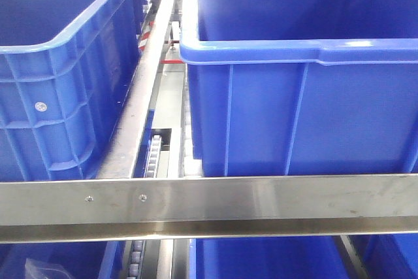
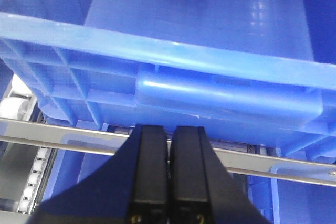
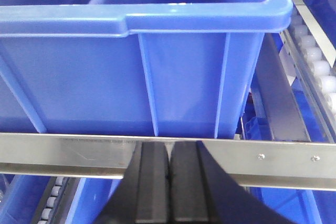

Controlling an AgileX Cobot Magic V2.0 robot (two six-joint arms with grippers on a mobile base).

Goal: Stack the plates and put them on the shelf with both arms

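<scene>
The plates are out of view in every camera. My left gripper is shut with its two black fingers pressed together and nothing between them; it points at the ribbed rim of a blue crate just beyond. My right gripper is also shut and empty, its tips in front of the steel shelf rail with a blue crate behind. Neither gripper shows in the front view.
Two big blue crates sit on the shelf behind a steel crossbar. A metal divider and roller tracks run between them. More rollers lie to the right, and lower blue bins sit below.
</scene>
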